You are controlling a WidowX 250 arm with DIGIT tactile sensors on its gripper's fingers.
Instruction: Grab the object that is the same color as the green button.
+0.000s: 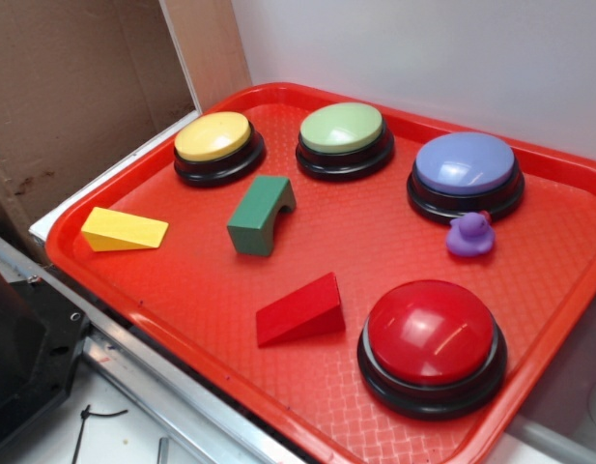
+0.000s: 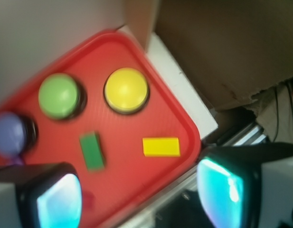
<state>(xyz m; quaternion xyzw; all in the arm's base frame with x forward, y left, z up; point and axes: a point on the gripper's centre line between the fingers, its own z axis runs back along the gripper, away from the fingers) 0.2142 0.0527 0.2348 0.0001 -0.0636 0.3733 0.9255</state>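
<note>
Yellow wedge (image 1: 124, 231) far left on red tray (image 1: 211, 319). Green block (image 1: 261, 216) right of it, arch notch facing down, near yellow button (image 1: 218, 145) and green button (image 1: 343, 135); untouched, nothing gripping it. Red wedge (image 1: 299, 309) nearer. Wrist view: hand (image 2: 141, 194) high above tray, fingers spread, empty. Judgement: task barely begun; approach, descent, grasp all remain.

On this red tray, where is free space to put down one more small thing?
Bare red plastic tray: the middle, between green arched wooden block, purple rubber duck and red wooden wedge; also the near-left edge. The back row of buttons is crowded.
</note>
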